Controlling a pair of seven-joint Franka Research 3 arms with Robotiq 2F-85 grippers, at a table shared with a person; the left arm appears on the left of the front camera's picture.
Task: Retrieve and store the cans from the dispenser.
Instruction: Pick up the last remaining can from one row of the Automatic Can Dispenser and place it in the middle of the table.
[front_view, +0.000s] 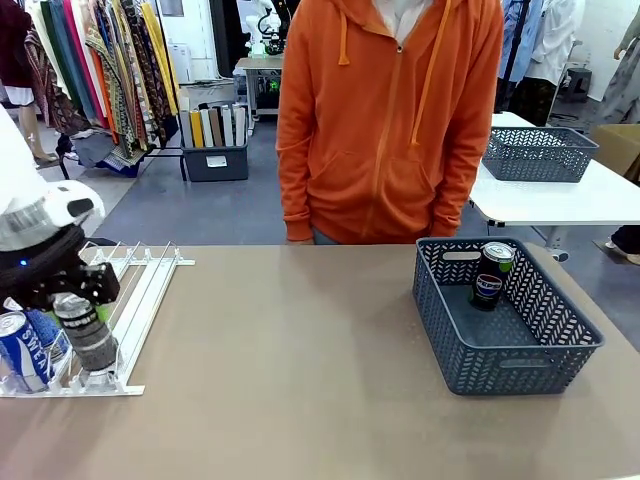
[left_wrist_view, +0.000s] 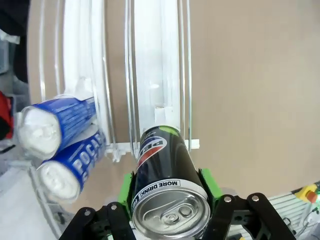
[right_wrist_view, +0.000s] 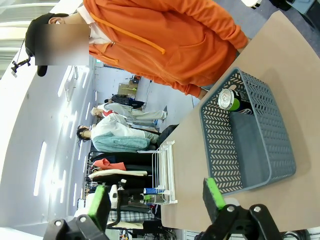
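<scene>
Two blue cans (left_wrist_view: 62, 135) lie beside our left gripper (left_wrist_view: 167, 189), its jaws clamped on a dark can (left_wrist_view: 164, 165). Our right gripper (right_wrist_view: 157, 197) holds its jaws apart, empty, with the basket (right_wrist_view: 265, 165) beyond them.

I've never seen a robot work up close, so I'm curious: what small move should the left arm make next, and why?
Probably lift the dark can straight up, clear of the dispenser. The left gripper is shut on its sides, the can is at the rack's near end beside two blue cans, and the basket across the table holds one can.
</scene>
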